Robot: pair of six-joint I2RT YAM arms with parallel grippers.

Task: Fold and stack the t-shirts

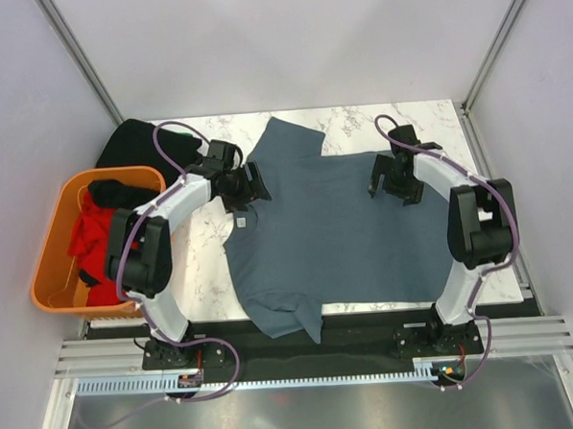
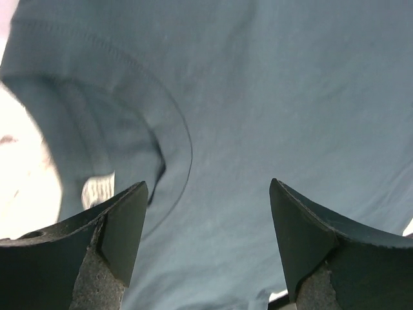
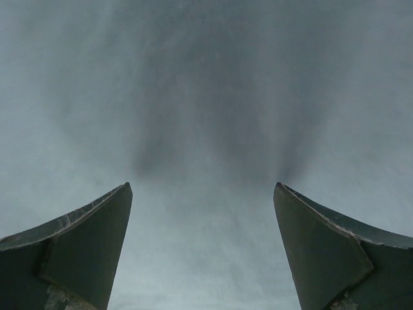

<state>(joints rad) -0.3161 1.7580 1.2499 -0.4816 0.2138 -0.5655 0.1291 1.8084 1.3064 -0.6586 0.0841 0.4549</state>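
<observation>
Slate blue-grey t-shirt (image 1: 335, 231) lies spread flat on the marble counter (image 1: 203, 267) at centre of the top view. Its neck is toward the left and its hem toward the right. One sleeve points to the upper edge; the other is rumpled over the counter's near edge at the bottom.

Left hand (image 1: 254, 183) sits over the collar area with its fingers wide apart and nothing between them. Its wrist view shows the neck opening and a white label (image 2: 98, 192) just beside the left finger.

Right hand (image 1: 383, 184) is over the shirt's upper right part, also spread wide and gripping nothing. Its wrist view is filled with plain grey cloth. Cannot tell if either hand touches the fabric.

Orange basket (image 1: 52, 236) stands at frame left, on the counter's left end, and holds a red shirt (image 1: 91, 234) and a black shirt (image 1: 117, 193). Black heap (image 1: 143, 140) lies on the counter's upper left corner.
</observation>
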